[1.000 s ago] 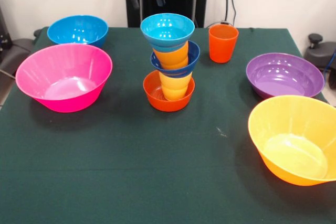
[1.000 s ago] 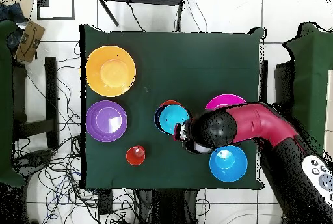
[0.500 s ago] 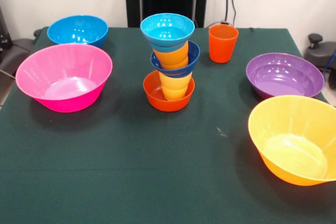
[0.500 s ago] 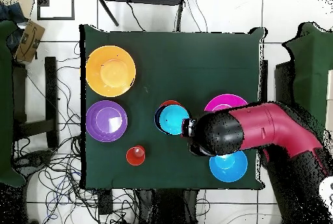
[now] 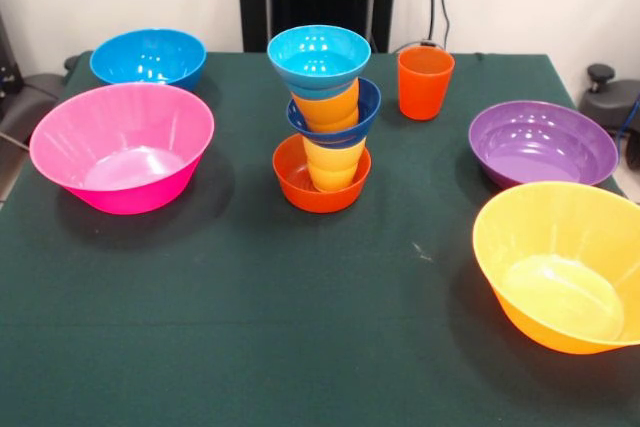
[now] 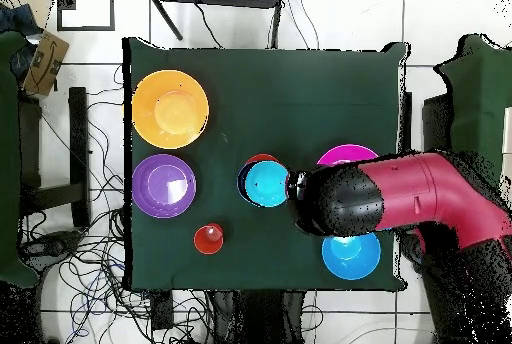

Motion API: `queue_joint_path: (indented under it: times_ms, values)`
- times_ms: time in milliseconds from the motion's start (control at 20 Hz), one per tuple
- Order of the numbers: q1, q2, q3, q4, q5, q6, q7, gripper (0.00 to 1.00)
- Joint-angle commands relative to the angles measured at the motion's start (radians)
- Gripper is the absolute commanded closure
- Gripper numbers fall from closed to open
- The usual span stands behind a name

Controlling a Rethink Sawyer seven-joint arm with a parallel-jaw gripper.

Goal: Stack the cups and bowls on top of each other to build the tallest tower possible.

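Note:
The tower stands mid-table: a small orange-red bowl at the base, then a yellow cup, a dark blue bowl, a light orange cup and a cyan bowl on top. From overhead the cyan bowl hides most of the stack. A darker red-orange cup stands alone beside the tower. My gripper shows only overhead, as a dark end of the red arm just beside the tower and high above it. The front view does not show it.
A pink bowl and a medium blue bowl sit on one side, partly under the arm overhead. A purple bowl and a yellow-orange bowl sit on the other side.
The gripper, seen at the top edge of the front view a second ago, has risen out of it. Overhead, the arm's head has grown larger and shifted slightly. The tower has not moved.

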Motion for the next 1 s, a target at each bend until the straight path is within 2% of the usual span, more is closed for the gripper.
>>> queue_joint_path:
  times_ms: [50,600,750,1000]
  values:
    - [0.031,0.056,-0.003,-0.024,-0.041,-0.046,-0.163,0.00]
    - [0.038,0.073,0.001,-0.038,-0.028,-0.030,-0.168,0.00]
    - [0.037,0.084,0.001,-0.039,-0.029,-0.042,-0.166,0.00]
    - [0.037,0.115,-0.018,-0.027,-0.069,-0.102,-0.143,0.00]
